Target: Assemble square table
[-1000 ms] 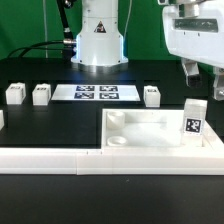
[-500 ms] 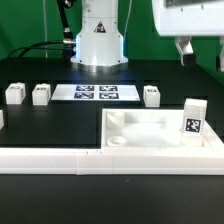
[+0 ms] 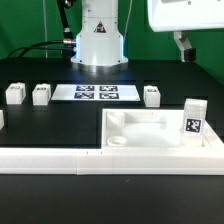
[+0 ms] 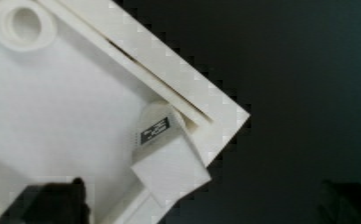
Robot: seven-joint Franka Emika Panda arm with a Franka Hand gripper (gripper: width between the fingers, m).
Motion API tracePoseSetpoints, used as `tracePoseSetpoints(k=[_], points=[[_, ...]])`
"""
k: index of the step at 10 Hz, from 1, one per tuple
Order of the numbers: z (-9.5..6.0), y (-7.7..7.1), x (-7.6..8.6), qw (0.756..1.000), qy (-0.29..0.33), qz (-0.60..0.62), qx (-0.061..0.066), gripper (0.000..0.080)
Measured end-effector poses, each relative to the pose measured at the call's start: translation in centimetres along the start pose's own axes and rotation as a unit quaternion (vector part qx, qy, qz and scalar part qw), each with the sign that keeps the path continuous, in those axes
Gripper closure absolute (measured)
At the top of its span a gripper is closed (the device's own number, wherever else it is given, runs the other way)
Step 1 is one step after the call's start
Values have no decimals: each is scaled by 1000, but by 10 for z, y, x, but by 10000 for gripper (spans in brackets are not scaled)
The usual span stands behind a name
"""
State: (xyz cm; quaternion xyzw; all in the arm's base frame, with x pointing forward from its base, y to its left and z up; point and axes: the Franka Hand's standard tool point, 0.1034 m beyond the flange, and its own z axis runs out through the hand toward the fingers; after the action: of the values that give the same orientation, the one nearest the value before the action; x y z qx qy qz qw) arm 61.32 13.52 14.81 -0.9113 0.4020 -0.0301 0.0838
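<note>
While the square table top [image 3: 150, 113] lies rim-up just behind the long white rail [image 3: 60, 156], a tagged leg [image 3: 193, 118] is seen standing upright in its near corner on the exterior view's right. Two round sockets [image 3: 118, 142] are shown empty on its other side. Farther back, an outer leg [image 3: 14, 93] and an inner leg [image 3: 41, 94] are placed left of the marker board [image 3: 95, 93], and a third leg [image 3: 151, 95] right of it. The gripper [image 3: 198, 46] is held high above, fingers spread apart with nothing between them.
</note>
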Motion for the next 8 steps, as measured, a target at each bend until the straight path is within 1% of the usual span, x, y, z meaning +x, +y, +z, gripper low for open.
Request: tracePoseSetpoints(k=[1,2,3,4,5,7,8], points=[[10,18,-17,999,8,-42,5,151],[15,41,-28,994,5,-109,1,151],[18,56,-34,989,1,-151,-4,151],[20,65,-36,979,3,-202,-8,151],[20,62,-35,973,3,-232,-7,151],[20,62,-35,956,3,-295,-7,151],[22,66,-35,941,1,-339,-9,151]])
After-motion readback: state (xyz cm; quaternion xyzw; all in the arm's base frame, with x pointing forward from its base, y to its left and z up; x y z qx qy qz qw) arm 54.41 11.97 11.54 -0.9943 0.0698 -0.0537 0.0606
